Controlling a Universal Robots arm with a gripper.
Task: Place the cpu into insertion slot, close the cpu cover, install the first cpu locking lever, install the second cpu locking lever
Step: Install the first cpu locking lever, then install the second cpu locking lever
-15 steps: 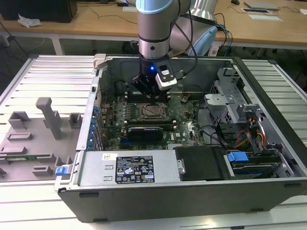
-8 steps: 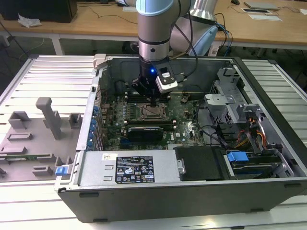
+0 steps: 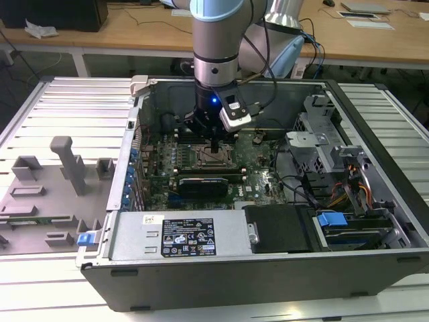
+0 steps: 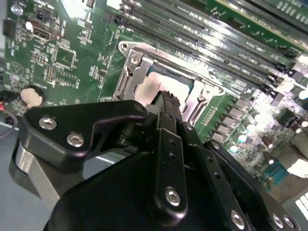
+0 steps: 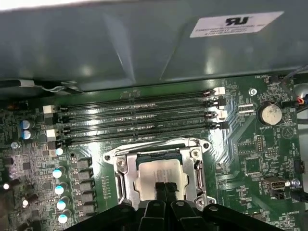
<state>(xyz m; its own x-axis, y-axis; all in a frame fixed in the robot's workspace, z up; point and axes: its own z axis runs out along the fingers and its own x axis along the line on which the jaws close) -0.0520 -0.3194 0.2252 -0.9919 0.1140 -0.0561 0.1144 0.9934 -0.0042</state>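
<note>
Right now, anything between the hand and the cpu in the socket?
Nothing visible. The hand sits directly over the cpu, which lies in the insertion slot inside the cpu cover frame. Whether it touches the chip can't be told.

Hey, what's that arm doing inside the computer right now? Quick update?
Pincer low over the socket, tips together on the cpu. Cpu sits in the slot, cover down around it. Nothing in the way.

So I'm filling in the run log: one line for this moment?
gripper: over socket, fingertips together | cpu: seated in insertion slot | cpu cover: down around cpu
</note>
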